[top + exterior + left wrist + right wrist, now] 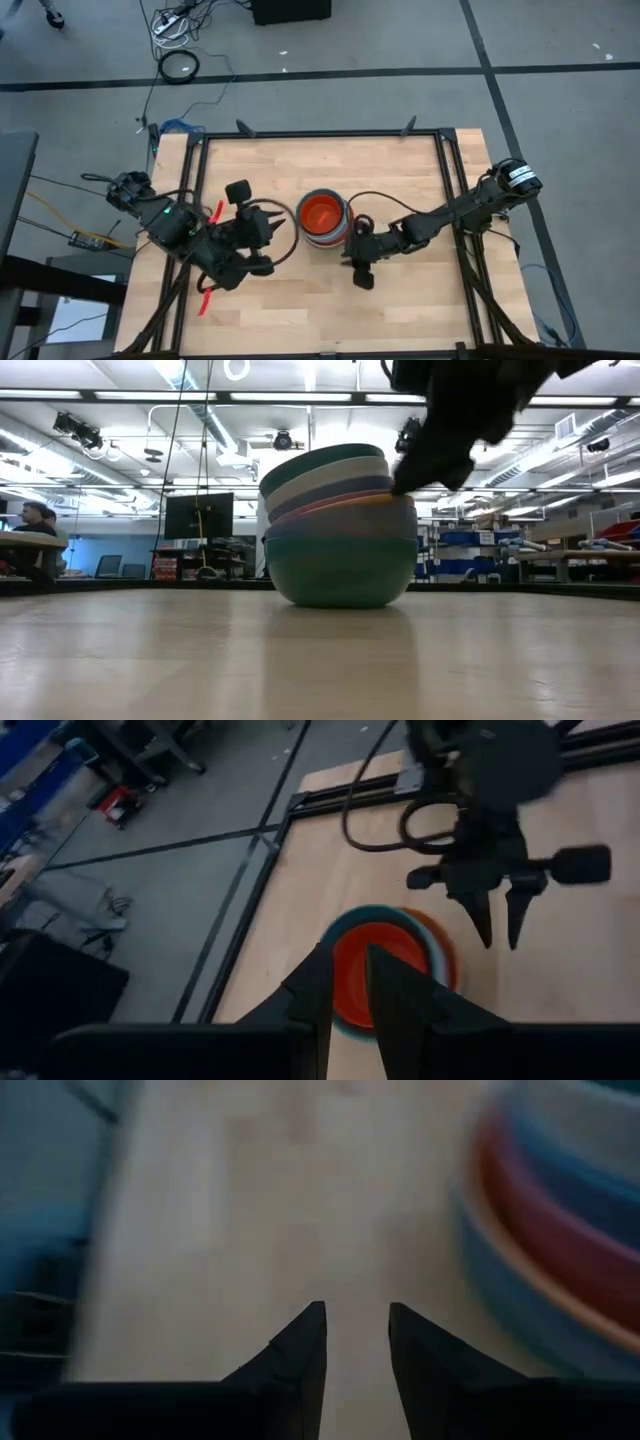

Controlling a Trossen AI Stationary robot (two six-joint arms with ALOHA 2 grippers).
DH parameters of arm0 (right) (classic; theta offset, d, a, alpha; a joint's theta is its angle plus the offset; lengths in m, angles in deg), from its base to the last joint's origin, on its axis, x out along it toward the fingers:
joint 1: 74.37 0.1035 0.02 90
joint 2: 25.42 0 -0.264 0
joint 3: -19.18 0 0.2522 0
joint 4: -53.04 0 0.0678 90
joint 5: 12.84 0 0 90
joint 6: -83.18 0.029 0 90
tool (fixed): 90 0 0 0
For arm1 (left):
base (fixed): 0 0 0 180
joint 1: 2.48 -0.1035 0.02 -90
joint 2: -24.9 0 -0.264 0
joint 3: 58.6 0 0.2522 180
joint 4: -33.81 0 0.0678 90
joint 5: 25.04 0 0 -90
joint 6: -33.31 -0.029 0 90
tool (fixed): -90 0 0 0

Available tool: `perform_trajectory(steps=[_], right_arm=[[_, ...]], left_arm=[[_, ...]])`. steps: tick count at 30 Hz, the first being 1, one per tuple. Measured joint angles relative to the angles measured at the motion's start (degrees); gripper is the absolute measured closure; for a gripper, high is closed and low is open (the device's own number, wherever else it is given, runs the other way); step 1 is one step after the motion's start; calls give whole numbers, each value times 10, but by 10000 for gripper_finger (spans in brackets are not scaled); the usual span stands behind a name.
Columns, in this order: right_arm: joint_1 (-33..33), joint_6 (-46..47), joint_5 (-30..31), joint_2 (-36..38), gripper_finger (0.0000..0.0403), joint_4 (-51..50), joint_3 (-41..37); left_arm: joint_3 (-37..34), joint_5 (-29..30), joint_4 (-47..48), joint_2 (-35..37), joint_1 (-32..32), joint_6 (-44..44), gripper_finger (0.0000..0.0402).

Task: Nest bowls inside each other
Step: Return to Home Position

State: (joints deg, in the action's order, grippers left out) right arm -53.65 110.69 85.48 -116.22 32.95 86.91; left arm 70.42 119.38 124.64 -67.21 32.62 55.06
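The bowls stand nested in one stack (323, 220) at the middle of the table. An orange-red bowl (375, 970) sits innermost, and the teal bottom bowl (340, 570) rests on the wood. The upper rims tilt in the low view. My left gripper (350, 988) hovers to the left of the stack, raised and pointing at it, open with nothing between its fingers. My right gripper (498, 925) stands just to the near right of the stack (560, 1230), fingers slanting down, open and empty. In the low view it (445, 430) overlaps the stack's upper right.
A black metal frame (320, 133) runs along the table's far edge and both sides. Cables loop off each arm next to the stack (285, 235). Bare wood lies toward the near edge (320, 310). Shelves and a seated person (35, 530) show beyond the table.
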Motion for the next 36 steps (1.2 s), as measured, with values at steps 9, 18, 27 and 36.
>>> perform_trajectory(steps=[9,18,27,36], right_arm=[[27,-220,-161,16,303,147,92],[-151,-395,-391,72,303,-50,365],[-249,-442,-394,181,303,-289,444],[-247,-409,-377,346,303,-299,337]], left_arm=[[0,56,-88,32,103,-146,332],[-38,22,-258,145,60,-286,332],[-353,-61,-489,385,-19,-334,332],[-705,-107,-758,632,-26,-374,332]])
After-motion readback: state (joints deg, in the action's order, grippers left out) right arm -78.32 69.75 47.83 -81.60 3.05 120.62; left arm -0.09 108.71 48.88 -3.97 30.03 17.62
